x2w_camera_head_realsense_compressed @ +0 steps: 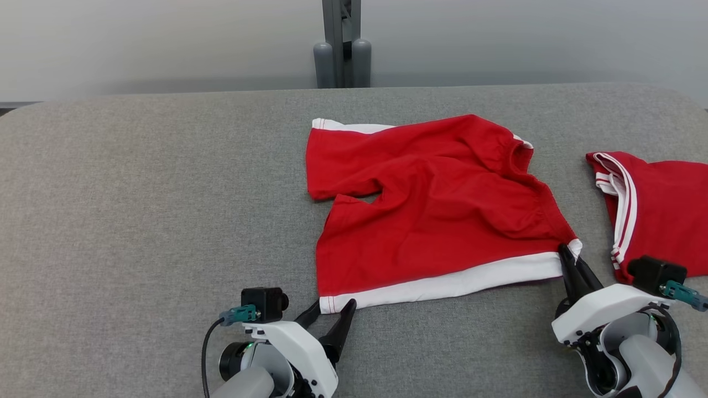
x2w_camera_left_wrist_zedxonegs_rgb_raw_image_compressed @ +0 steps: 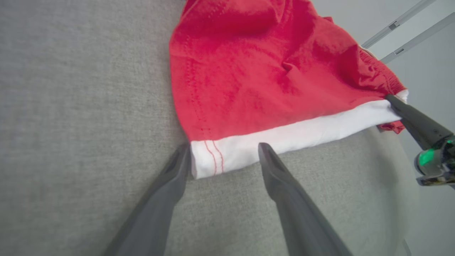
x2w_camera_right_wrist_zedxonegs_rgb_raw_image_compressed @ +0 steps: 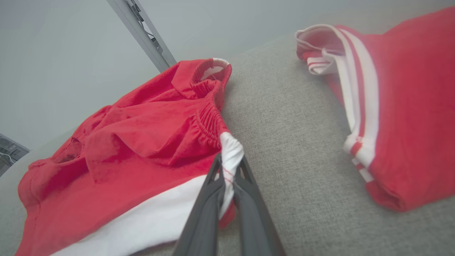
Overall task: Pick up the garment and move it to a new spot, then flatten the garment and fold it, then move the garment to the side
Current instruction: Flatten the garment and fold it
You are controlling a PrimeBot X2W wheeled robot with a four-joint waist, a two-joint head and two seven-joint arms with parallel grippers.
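Lower left: the left gripper, its arm cut off by the bottom edge, is held apart astride the white hem corner of the red garment, which is spread, crumpled, at centre. Lower right: the right gripper is clamped on the opposite hem corner. A second garment is truncated by the right edge.

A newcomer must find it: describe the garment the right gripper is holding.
On the grey table, look to the middle. The red shorts lie spread there, a broad white band along the near edge, one corner pinched by the right gripper. The folded red garment beside them has thin stripes instead.
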